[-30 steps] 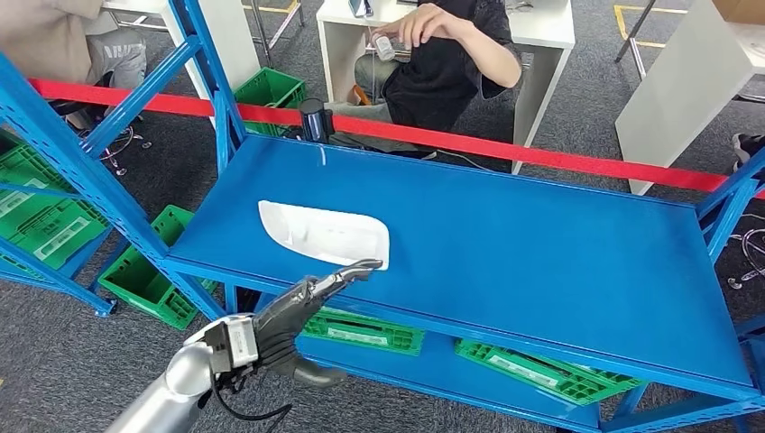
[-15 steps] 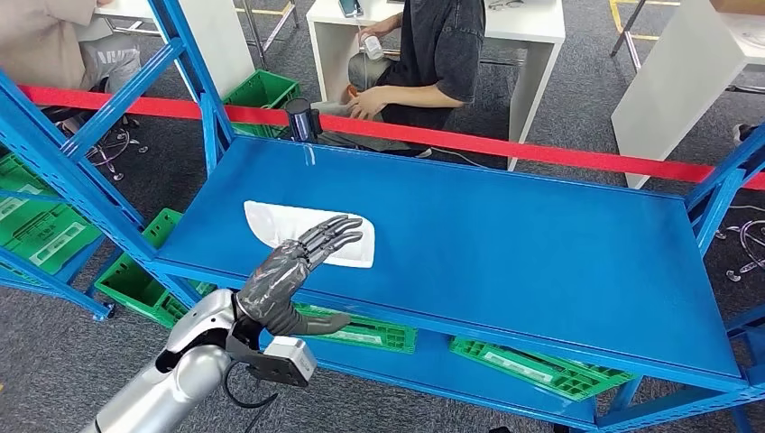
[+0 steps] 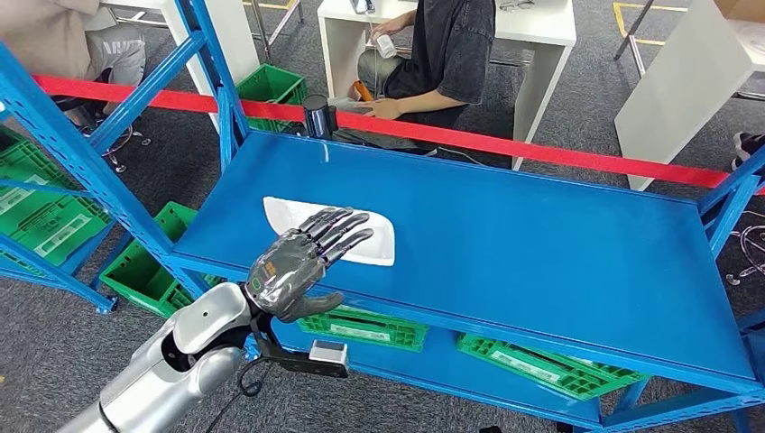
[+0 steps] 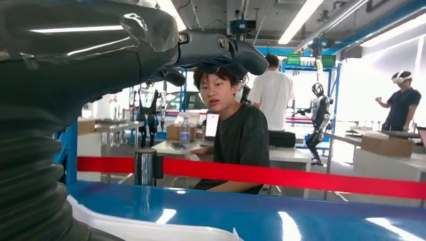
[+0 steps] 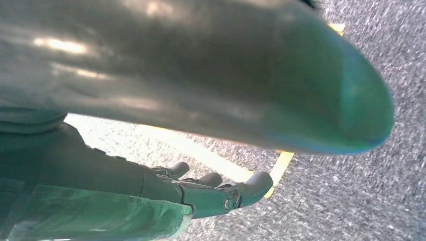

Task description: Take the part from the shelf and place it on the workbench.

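Under the left hand (image 3: 298, 262), whose fingers are spread and hold nothing, lies the white part (image 3: 368, 245) on the blue shelf (image 3: 541, 244), its middle hidden by the fingers; whether they touch it cannot be told. Green crates (image 3: 532, 365) below the hand carry white labels too small to read. Right hand (image 5: 211, 193): fingers loosely apart over grey floor (image 5: 382, 201), holding nothing, partly cut off.

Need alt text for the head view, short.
The robot's left hand, fingers spread, reaches over the near edge of a white part lying on a blue shelf. Behind the shelf runs a red barrier tape, with a seated person at a white desk beyond it; green crates sit below.
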### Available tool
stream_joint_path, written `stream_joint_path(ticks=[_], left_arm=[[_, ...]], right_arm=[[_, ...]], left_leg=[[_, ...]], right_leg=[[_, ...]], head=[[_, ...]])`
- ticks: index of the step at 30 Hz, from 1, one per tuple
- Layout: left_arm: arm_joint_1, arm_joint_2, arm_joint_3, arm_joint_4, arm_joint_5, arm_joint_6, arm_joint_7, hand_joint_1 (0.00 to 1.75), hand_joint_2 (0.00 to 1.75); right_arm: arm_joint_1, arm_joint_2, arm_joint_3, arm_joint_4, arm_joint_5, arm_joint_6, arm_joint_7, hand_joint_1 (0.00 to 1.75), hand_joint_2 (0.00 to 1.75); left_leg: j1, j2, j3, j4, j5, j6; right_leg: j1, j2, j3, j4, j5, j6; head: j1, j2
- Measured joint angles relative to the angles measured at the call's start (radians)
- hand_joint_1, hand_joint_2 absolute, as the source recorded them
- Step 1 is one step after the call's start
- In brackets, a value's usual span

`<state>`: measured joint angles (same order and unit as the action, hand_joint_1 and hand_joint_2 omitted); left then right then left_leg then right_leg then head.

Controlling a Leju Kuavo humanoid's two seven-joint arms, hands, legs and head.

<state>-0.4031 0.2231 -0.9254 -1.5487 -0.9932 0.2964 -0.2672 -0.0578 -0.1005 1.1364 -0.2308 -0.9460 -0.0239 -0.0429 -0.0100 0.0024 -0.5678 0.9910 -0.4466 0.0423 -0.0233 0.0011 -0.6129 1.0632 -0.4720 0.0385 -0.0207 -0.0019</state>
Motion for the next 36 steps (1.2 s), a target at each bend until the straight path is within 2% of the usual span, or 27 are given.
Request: stream_joint_path(ticks=[1,2,4,10,13,15,16,17,18,19,20,21,24,25,26,28,29,30,31,32,33,34,35,36], left_arm=[[-0.004,0.001,-0.004,0.001,-0.008,-0.005,0.003,0.00,1.75],[-0.007,0.001,-0.006,0.001,-0.012,-0.008,0.005,0.00,1.75],[-0.008,0.002,-0.008,0.002,-0.014,-0.009,0.007,0.00,1.75],[-0.010,0.002,-0.009,0.002,-0.014,-0.009,0.007,0.00,1.75],[-0.015,0.005,-0.015,0.004,-0.016,-0.010,0.008,0.00,1.75],[-0.022,0.010,-0.027,0.007,-0.018,-0.010,0.009,0.00,1.75],[-0.025,0.013,-0.033,0.008,-0.019,-0.010,0.010,0.00,1.75],[-0.028,0.016,-0.037,0.010,-0.020,-0.010,0.010,0.00,1.75],[-0.030,0.018,-0.039,0.011,-0.022,-0.011,0.012,0.00,1.75],[-0.034,0.019,-0.039,0.011,-0.025,-0.014,0.013,0.00,1.75],[-0.038,0.020,-0.040,0.011,-0.029,-0.019,0.016,0.00,1.75],[-0.042,0.020,-0.041,0.012,-0.035,-0.027,0.018,0.00,1.75],[-0.055,0.021,-0.049,0.013,-0.047,-0.068,0.022,0.00,1.75],[-0.062,0.019,-0.051,0.015,-0.048,-0.084,0.023,0.00,1.75],[-0.071,0.017,-0.054,0.016,-0.049,-0.102,0.023,0.00,1.75],[-0.086,0.011,-0.062,0.022,-0.046,-0.135,0.023,0.00,1.75],[-0.091,0.007,-0.067,0.027,-0.043,-0.152,0.023,0.00,1.75],[-0.093,0.003,-0.072,0.032,-0.038,-0.168,0.022,0.00,1.75],[-0.097,-0.003,-0.076,0.037,-0.033,-0.183,0.022,0.00,1.75],[-0.102,-0.010,-0.080,0.042,-0.027,-0.200,0.022,0.00,1.75],[-0.109,-0.018,-0.084,0.047,-0.020,-0.217,0.024,0.00,1.75],[-0.117,-0.026,-0.087,0.053,-0.012,-0.232,0.026,0.00,1.75],[-0.124,-0.034,-0.089,0.059,-0.005,-0.245,0.029,0.00,1.75],[-0.131,-0.041,-0.092,0.065,0.001,-0.255,0.032,0.00,1.75]], right_arm=[[-0.001,0.001,0.000,0.000,0.000,0.000,0.001,0.00,0.00],[-0.002,0.001,0.000,0.000,0.000,0.000,0.001,0.00,0.00],[-0.002,0.002,0.000,0.000,0.000,0.001,0.001,0.00,0.00],[-0.002,0.002,0.000,0.000,0.000,0.001,0.002,0.00,0.00],[-0.001,0.006,0.000,0.000,0.000,0.001,0.004,0.00,0.00],[-0.002,0.008,0.000,0.000,0.000,0.001,0.005,0.00,0.00],[-0.002,0.008,0.000,0.000,0.000,0.001,0.005,0.00,0.00],[-0.002,0.008,0.000,0.000,0.000,0.001,0.005,0.00,0.00],[-0.003,0.009,0.000,0.000,0.000,0.001,0.006,0.00,0.00],[-0.003,0.010,0.000,0.000,0.000,0.001,0.006,0.00,0.00],[-0.004,0.011,0.000,0.000,0.000,0.002,0.006,0.00,0.00],[-0.004,0.012,0.000,0.000,0.000,0.002,0.006,0.00,0.00],[-0.003,0.014,0.000,0.000,0.000,0.002,0.007,0.00,0.00],[-0.003,0.015,0.000,0.000,0.000,0.002,0.006,0.00,0.00],[-0.003,0.015,0.000,0.000,0.000,0.002,0.006,0.00,0.00],[-0.004,0.014,0.000,0.000,0.000,0.002,0.003,0.00,0.00],[-0.003,0.013,0.000,0.000,-0.001,0.002,0.001,0.00,0.00],[-0.002,0.012,0.000,0.000,-0.002,0.002,-0.001,0.00,0.00],[-0.002,0.012,0.000,0.000,-0.002,0.002,-0.003,0.00,0.00],[-0.002,0.011,0.000,0.000,-0.003,0.002,-0.004,0.00,0.00],[-0.003,0.010,0.000,0.000,-0.003,0.002,-0.005,0.00,0.00],[-0.004,0.009,0.000,0.000,-0.003,0.003,-0.005,0.00,0.00],[-0.006,0.008,0.000,0.000,-0.003,0.004,-0.005,0.00,0.00],[-0.007,0.008,0.000,0.000,-0.002,0.006,-0.005,0.00,0.00]], left_leg=[[-0.002,0.000,-0.002,0.004,-0.003,-0.004],[-0.004,0.000,-0.004,0.007,-0.004,-0.007],[-0.005,0.000,-0.005,0.008,-0.005,-0.008],[-0.005,0.000,-0.005,0.008,-0.005,-0.009],[-0.002,0.000,-0.007,0.011,-0.008,-0.014],[0.010,-0.001,-0.079,0.159,-0.072,-0.034],[0.017,-0.002,-0.103,0.206,-0.086,-0.042],[0.022,-0.002,-0.113,0.228,-0.086,-0.047],[0.023,-0.003,-0.079,0.155,-0.047,-0.043],[0.021,-0.003,-0.046,0.086,-0.022,-0.037],[0.018,-0.004,-0.024,0.039,-0.009,-0.032],[0.015,-0.004,-0.015,0.016,-0.007,-0.028],[0.011,-0.003,-0.007,0.000,-0.003,-0.013],[0.012,-0.002,-0.001,-0.010,0.003,-0.006],[0.014,-0.001,0.004,-0.018,0.009,0.000],[0.013,0.000,0.005,-0.024,0.015,0.006],[0.011,0.000,0.004,-0.023,0.016,0.007],[0.009,0.000,0.004,-0.022,0.015,0.007],[0.008,0.000,0.003,-0.020,0.015,0.007],[0.007,-0.001,0.003,-0.017,0.013,0.006],[0.007,-0.002,0.002,-0.012,0.011,0.004],[0.004,-0.003,0.001,-0.006,0.006,0.000],[0.002,-0.004,-0.002,0.000,0.003,-0.004],[0.000,-0.004,-0.004,0.004,0.000,-0.008]], right_leg=[[0.001,-0.001,0.019,-0.038,0.012,-0.004],[0.002,-0.002,0.025,-0.049,0.014,-0.009],[0.002,-0.001,0.025,-0.049,0.016,-0.013],[0.003,-0.001,0.025,-0.049,0.016,-0.013],[0.000,0.001,0.025,-0.051,0.018,-0.021],[-0.006,0.002,0.026,-0.053,0.020,-0.033],[-0.007,0.004,0.027,-0.053,0.020,-0.037],[-0.007,0.005,0.028,-0.053,0.020,-0.040],[-0.007,0.007,0.030,-0.053,0.020,-0.040],[-0.005,0.008,0.029,-0.053,0.020,-0.038],[-0.003,0.009,0.027,-0.053,0.020,-0.035],[-0.002,0.009,0.024,-0.053,0.021,-0.030],[-0.002,0.008,0.021,-0.056,0.023,-0.012],[-0.002,0.007,0.015,-0.042,0.014,-0.011],[-0.001,0.006,-0.003,-0.005,-0.005,-0.013],[-0.001,0.005,-0.065,0.124,-0.058,-0.023],[-0.001,0.005,-0.096,0.187,-0.077,-0.024],[-0.001,0.005,-0.114,0.221,-0.083,-0.020],[-0.001,0.005,-0.113,0.215,-0.073,-0.013],[-0.001,0.004,-0.092,0.168,-0.049,-0.005],[-0.001,0.003,-0.057,0.093,-0.019,0.003],[0.000,0.001,-0.022,0.025,0.005,0.005],[0.001,-0.001,0.002,-0.025,0.022,0.003],[0.002,-0.001,0.014,-0.049,0.029,-0.003]], head=[[-0.001,0.000],[-0.001,0.000],[-0.002,0.000],[-0.002,0.000],[-0.001,0.000],[-0.004,0.000],[-0.005,0.000],[-0.007,0.000],[-0.007,0.000],[-0.007,0.000],[-0.007,0.000],[-0.007,0.000],[-0.007,0.000],[-0.006,0.000],[-0.004,0.000],[-0.002,0.000],[-0.001,0.000],[-0.001,0.000],[-0.001,0.000],[-0.001,0.000],[-0.001,0.000],[-0.001,0.000],[-0.002,0.000],[-0.002,0.000]])
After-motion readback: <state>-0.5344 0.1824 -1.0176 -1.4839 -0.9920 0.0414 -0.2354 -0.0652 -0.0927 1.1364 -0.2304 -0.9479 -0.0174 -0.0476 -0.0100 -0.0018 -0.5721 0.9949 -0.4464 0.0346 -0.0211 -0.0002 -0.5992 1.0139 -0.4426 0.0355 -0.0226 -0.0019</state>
